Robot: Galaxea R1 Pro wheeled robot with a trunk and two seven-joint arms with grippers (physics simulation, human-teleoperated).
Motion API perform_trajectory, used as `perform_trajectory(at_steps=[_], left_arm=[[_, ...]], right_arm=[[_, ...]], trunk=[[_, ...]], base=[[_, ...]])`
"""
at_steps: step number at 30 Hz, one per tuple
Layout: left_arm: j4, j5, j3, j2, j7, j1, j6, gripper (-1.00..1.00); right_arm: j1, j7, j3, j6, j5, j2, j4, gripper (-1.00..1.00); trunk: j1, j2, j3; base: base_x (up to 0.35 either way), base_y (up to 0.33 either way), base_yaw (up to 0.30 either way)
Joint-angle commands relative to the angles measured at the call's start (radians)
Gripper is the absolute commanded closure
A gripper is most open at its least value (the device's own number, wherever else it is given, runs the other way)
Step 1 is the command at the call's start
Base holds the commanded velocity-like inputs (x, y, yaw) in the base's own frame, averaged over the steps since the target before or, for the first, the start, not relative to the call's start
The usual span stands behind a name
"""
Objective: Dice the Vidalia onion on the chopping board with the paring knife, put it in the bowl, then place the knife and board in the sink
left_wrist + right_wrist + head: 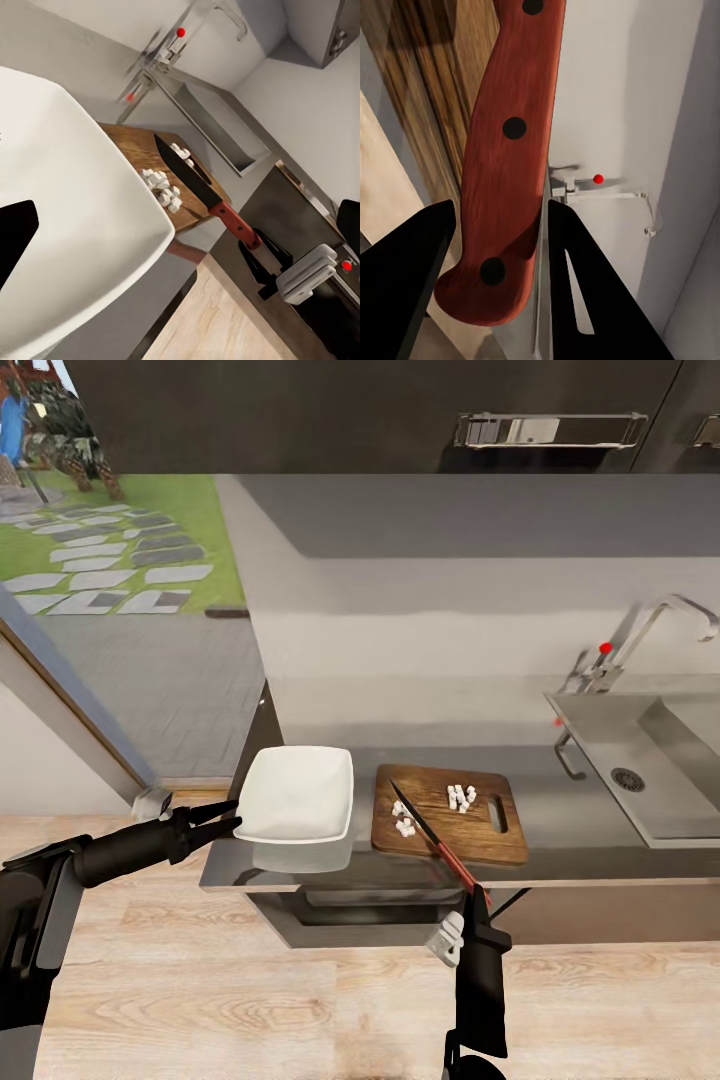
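The white bowl (297, 793) stands on the countertop (570, 810) at its left end, and my left gripper (234, 816) is open at its left rim. In the left wrist view one dark finger (15, 244) lies over the bowl (82, 225). To the bowl's right lies the chopping board (470, 838) with small white diced onion pieces (460, 797). The paring knife (430, 835) slants across the board, blade over the wood. My right gripper (479, 900) is shut on its reddish handle (506, 150), which sits between the fingers (405, 285). The sink (600, 730) is at the right.
A chrome tap (640, 635) with a red knob stands behind the sink. The counter's front edge runs just before the board, with wood floor (250, 1000) below. A glass door (110, 580) to a garden is at the left, and dark upper cabinets (400, 410) hang above.
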Motion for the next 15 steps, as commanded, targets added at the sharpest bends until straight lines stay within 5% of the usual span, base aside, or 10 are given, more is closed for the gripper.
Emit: perform_trajectory(at_steps=[1, 15], left_arm=[[0.000, 0.002, 0.000, 0.000, -0.002, -0.001, 0.010, -1.00], [0.000, 0.002, 0.000, 0.001, -0.003, -0.001, 0.010, -1.00]], right_arm=[[-0.001, -0.002, 0.002, 0.005, 0.000, -0.001, 0.000, 1.00], [-0.001, -0.048, -0.017, -0.007, -0.010, 0.000, -0.026, 1.00]], trunk=[[0.001, -0.002, -0.002], [0.001, -0.002, 0.017]], base=[[0.000, 0.000, 0.000], [0.000, 0.000, 0.000]])
